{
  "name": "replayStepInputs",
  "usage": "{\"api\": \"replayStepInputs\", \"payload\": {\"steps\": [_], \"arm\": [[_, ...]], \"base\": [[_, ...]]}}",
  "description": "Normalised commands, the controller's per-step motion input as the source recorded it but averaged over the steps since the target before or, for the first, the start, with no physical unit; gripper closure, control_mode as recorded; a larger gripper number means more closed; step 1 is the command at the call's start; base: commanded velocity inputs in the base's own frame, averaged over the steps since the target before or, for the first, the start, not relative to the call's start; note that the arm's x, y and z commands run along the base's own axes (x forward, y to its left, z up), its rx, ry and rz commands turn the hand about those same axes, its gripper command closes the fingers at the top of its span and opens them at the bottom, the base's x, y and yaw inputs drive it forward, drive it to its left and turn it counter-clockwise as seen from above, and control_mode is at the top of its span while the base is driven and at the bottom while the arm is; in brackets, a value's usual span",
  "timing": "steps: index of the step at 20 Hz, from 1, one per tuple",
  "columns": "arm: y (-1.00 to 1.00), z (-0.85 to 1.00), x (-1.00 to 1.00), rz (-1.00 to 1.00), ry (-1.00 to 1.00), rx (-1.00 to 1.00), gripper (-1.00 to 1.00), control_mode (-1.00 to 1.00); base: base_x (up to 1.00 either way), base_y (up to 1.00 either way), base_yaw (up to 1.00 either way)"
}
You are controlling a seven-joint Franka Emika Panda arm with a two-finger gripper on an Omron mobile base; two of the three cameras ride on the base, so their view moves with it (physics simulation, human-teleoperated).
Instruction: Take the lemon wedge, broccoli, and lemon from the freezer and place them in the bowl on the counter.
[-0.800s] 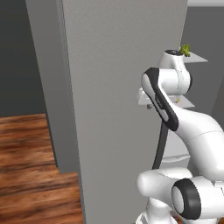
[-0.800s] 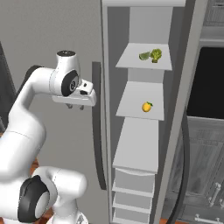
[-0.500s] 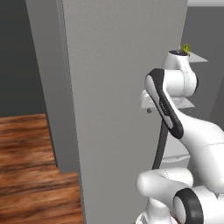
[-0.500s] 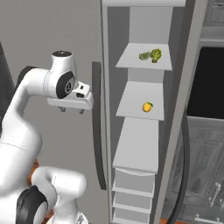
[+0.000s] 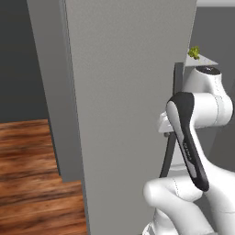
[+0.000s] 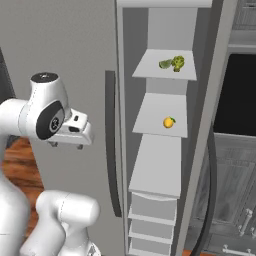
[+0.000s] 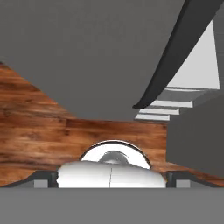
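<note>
Freezer [image 6: 165, 150] stands open, giving access to its shelves; broccoli [image 6: 178, 63] sits near the upper shelf's right edge beside a pale green piece; lemon [image 6: 169, 122] lies mid second shelf; hand [image 6: 65, 146] released, empty, beside the door handle [image 6: 111, 145], well apart from both.

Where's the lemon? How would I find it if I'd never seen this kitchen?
Look inside the open freezer, the tall light-grey appliance, at its pale shelves. On the second shelf from the top sits the lemon, all alone. It is small, round and bright yellow, while the broccoli on the shelf above is green.
</note>
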Motion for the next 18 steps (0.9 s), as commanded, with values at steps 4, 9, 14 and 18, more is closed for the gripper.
{"api": "replayStepInputs", "payload": {"steps": [4, 9, 14, 18], "arm": [[0.00, 0.00, -0.59, -0.03, 0.00, 0.00, -1.00, -1.00], [0.00, 0.00, -0.29, -0.02, 0.00, 0.00, -1.00, -1.00], [-0.16, 0.00, -0.07, -0.01, 0.00, 0.00, -1.00, -1.00], [-0.28, 0.01, -0.08, -0.06, 0.00, 0.01, -1.00, -1.00]], "base": [[0.00, 0.00, 0.00], [0.00, 0.00, 0.00], [0.00, 0.00, 0.00], [0.00, 0.00, 0.00]]}}
